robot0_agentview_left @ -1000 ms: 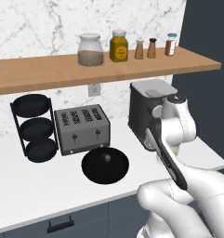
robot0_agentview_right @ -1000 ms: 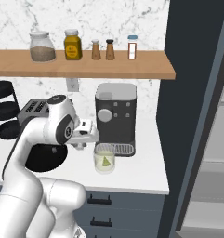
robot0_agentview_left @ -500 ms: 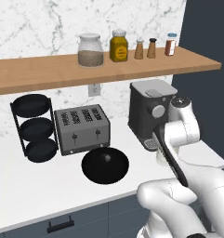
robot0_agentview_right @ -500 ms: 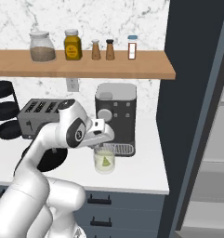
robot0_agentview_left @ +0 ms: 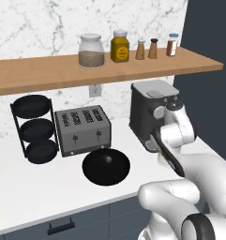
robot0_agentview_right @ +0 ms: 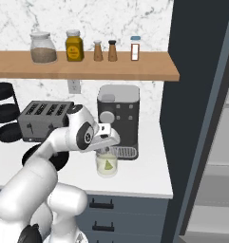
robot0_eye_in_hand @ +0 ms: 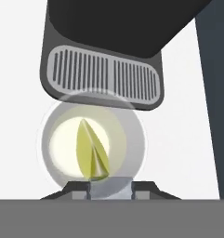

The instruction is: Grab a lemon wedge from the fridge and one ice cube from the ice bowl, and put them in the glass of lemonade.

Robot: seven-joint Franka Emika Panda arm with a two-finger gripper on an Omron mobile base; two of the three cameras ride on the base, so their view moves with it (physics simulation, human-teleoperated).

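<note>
My claw (robot0_eye_in_hand: 111, 187) hangs just above the glass of lemonade (robot0_eye_in_hand: 93, 146), its two tips a little apart with a pale translucent ice cube (robot0_eye_in_hand: 111, 188) clamped between them. Directly below me the lemon wedge (robot0_eye_in_hand: 91, 151) sits in the drink. Beyond the glass stands the coffee machine (robot0_agentview_right: 118, 119) on the white worktop (robot0_agentview_right: 144, 175).

I see a toaster (robot0_agentview_left: 82, 129) beside a black rack (robot0_agentview_left: 35, 127), a coffee machine (robot0_agentview_right: 118, 118), and jars on a wooden shelf (robot0_agentview_left: 48, 72).
</note>
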